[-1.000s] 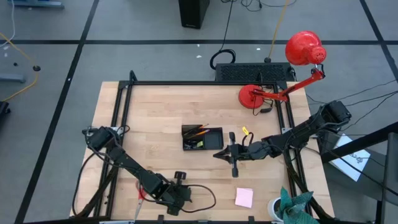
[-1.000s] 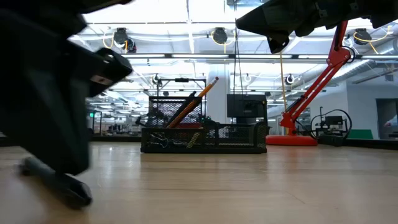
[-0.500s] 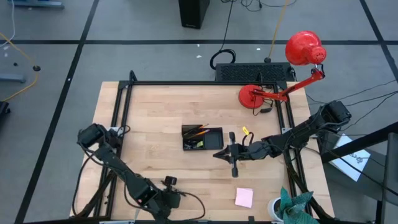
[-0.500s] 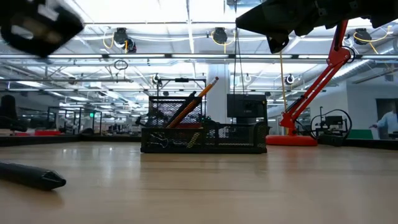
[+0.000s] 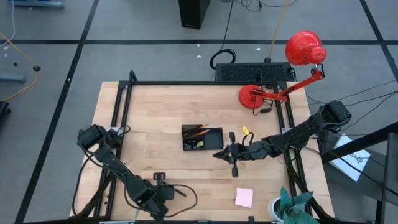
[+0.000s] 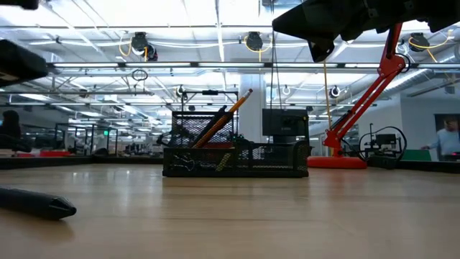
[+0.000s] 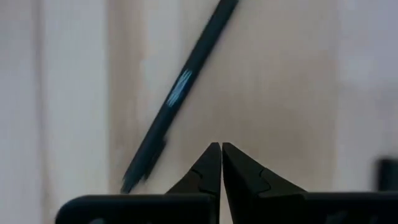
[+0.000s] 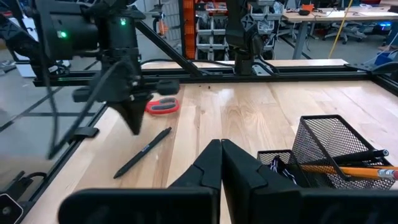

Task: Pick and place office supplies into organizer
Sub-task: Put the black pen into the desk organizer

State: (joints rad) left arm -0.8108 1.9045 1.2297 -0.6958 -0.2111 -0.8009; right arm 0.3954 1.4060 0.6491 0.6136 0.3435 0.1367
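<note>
The black mesh organizer (image 5: pixel 202 137) stands mid-table with orange pencils (image 6: pixel 224 115) leaning out of it. A black pen (image 7: pixel 177 93) lies flat on the wood near the front edge. My left gripper (image 5: pixel 163 186) hangs shut just above and beside the pen (image 8: pixel 143 151), touching nothing. Red-handled scissors (image 8: pixel 163 106) lie beyond it. A pink sticky-note pad (image 5: pixel 244 197) lies at the near right. A small yellow-green tag hangs on my right gripper's cable. My right gripper (image 5: pixel 233 155) hovers shut and empty by the organizer's right end.
A red desk lamp (image 5: pixel 273 93) stands at the far right, with a black slab (image 5: pixel 252 71) behind the table edge. Black frame rails (image 5: pixel 121 118) run along the table's sides. A pot with a green-leaved plant sits at the near right corner.
My left gripper has gone toward the table's left edge along the near side, risen a little and rolled about its own axis, staying shut. In the low view it has left the picture, uncovering the pen lying on the table.
</note>
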